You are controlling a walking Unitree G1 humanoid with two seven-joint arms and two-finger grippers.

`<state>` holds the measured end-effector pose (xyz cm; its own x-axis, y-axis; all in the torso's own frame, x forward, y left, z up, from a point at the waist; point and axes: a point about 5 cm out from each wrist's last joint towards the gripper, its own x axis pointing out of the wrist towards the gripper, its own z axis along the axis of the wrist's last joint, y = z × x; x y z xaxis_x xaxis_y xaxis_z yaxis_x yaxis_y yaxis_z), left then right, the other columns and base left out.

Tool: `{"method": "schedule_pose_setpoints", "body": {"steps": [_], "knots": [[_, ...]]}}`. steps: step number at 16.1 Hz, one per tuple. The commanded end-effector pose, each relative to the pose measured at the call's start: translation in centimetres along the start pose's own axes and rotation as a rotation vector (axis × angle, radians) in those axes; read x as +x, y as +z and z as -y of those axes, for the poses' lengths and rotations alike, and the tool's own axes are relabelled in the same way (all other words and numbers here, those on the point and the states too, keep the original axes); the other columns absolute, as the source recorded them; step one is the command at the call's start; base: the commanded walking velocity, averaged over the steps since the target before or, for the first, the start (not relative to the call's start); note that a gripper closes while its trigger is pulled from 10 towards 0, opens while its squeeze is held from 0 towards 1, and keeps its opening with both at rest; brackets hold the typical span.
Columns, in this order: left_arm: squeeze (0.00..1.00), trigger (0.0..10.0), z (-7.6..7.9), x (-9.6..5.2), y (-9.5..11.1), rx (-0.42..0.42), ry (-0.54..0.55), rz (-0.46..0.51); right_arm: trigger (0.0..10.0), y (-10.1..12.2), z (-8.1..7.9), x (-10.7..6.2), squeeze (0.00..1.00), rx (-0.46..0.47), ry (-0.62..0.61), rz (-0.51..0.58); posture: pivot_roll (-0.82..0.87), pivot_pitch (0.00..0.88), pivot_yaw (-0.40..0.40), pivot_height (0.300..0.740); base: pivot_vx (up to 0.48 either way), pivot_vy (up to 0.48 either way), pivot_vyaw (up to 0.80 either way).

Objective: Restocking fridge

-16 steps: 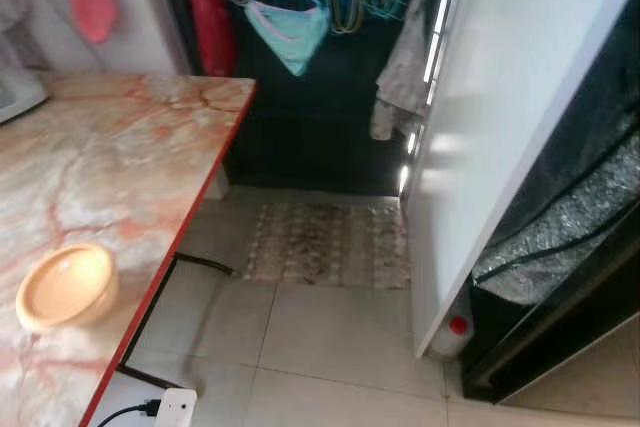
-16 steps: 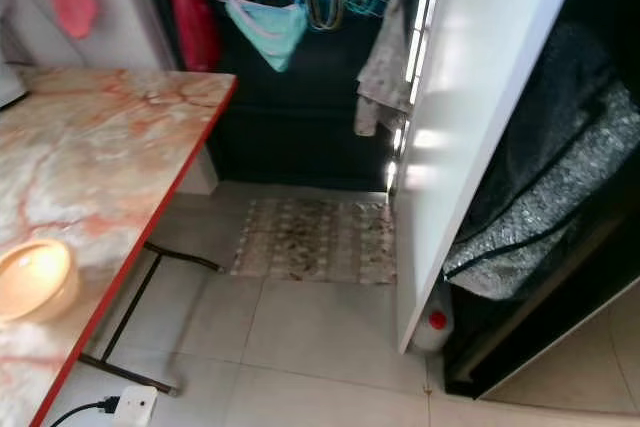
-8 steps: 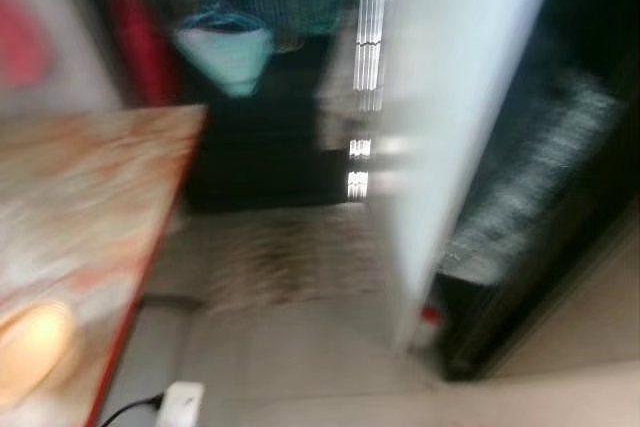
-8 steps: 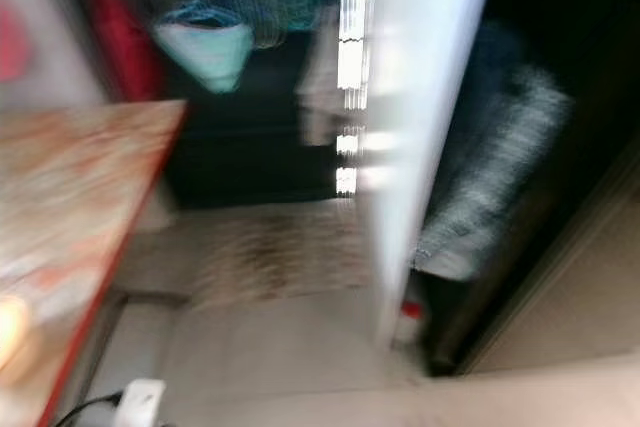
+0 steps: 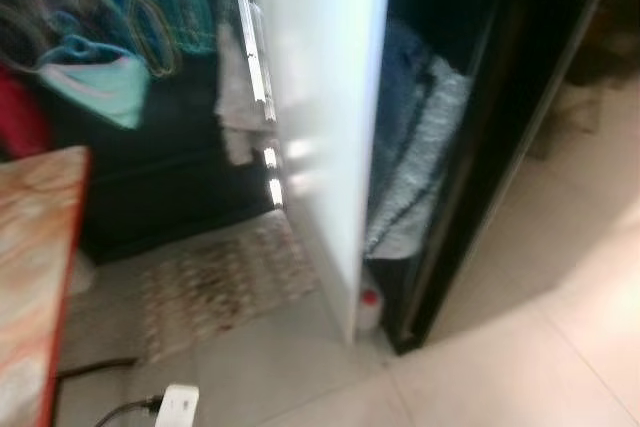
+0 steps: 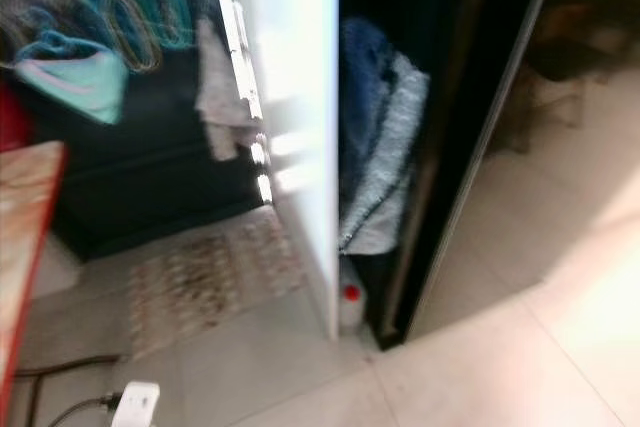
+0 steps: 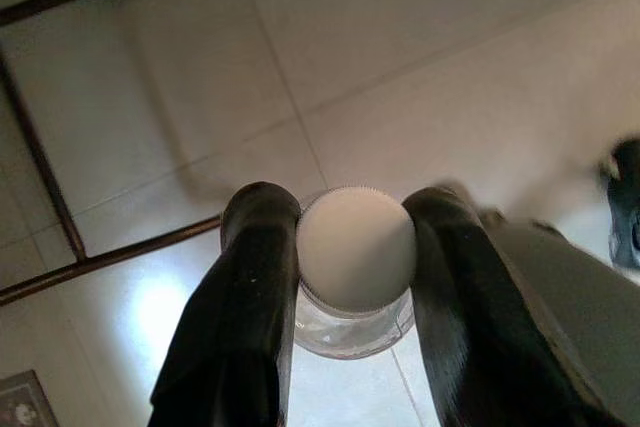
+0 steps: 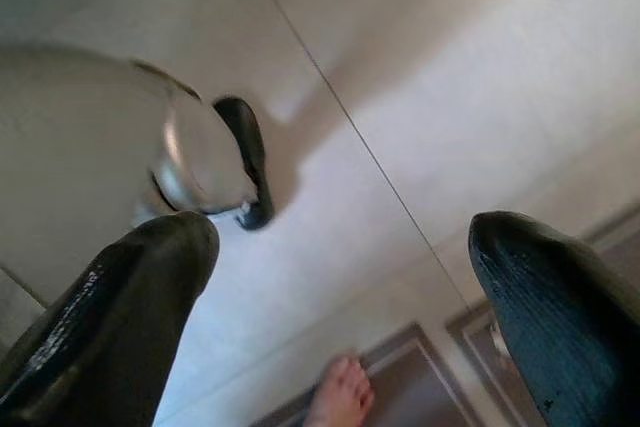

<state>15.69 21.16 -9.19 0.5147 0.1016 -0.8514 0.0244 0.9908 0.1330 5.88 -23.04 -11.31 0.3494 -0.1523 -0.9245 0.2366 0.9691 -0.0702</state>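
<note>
A clear jar (image 7: 355, 292) with a pale ribbed lid (image 7: 356, 250) sits clamped between the two black fingers (image 7: 248, 287) of the left claw (image 7: 352, 252), held above pale floor tiles (image 7: 420, 77). Beneath it a thin dark metal frame bar (image 7: 60, 217) crosses the floor.

The right claw (image 8: 340, 287) has its fingers (image 8: 130, 287) spread wide apart with nothing between them, hanging over the same tiled floor (image 8: 470, 77). Part of the robot's own silver body (image 8: 90, 137) lies beside it, and a person's bare toes (image 8: 338, 395) show at the floor's edge.

From the head views, somewhat blurred, a flat white door (image 5: 320, 97) stands open, edge-on to the camera, with the dark fridge body (image 5: 480, 147) just right of it. Between door and body a grey and blue cloth bundle (image 5: 415, 157) hangs, and a small red-capped bottle (image 5: 369, 309) stands on the floor at the door's foot.

Left of the door a patterned mat (image 5: 215, 282) lies on the tiles before a dark opening hung with clothes, among them a turquoise garment (image 5: 95, 87). The red-edged marble tabletop (image 5: 30, 277) fills the left edge, with a white piece of the robot's own left arm and its black cord showing beside it.
</note>
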Motion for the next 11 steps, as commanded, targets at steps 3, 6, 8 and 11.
{"method": "schedule_pose_setpoints", "body": {"steps": [3, 6, 8, 11], "knots": [[0.0, 10.0, 0.5, 0.0, -0.3, -0.013, -0.009, -0.007, 10.0, -0.5, 0.7, -0.2, 0.0, -0.014, -0.015, -0.022, -0.11, 0.0, 0.051, 0.74, 0.0, 0.0, -0.75], [0.0, 10.0, 0.6, 0.0, -0.3, -0.021, -0.008, -0.002, 10.0, -0.7, 0.8, -0.2, 0.0, 0.002, -0.019, -0.023, -0.13, 0.0, 0.038, 0.74, 0.0, 0.0, -0.75], [0.0, 10.0, 1.1, 0.0, -0.1, -0.026, -0.011, 0.003, 10.0, -0.6, 1.2, -0.2, 0.0, -0.035, -0.016, -0.027, -0.11, 0.0, 0.019, 0.74, 0.0, 0.0, -0.75], [0.0, 10.0, 1.7, 0.0, 0.0, -0.015, -0.027, 0.005, 10.0, -0.6, 1.4, -0.3, 0.0, -0.032, -0.021, -0.025, -0.12, 0.0, 0.019, 0.74, 0.0, 0.0, -0.75]]}}
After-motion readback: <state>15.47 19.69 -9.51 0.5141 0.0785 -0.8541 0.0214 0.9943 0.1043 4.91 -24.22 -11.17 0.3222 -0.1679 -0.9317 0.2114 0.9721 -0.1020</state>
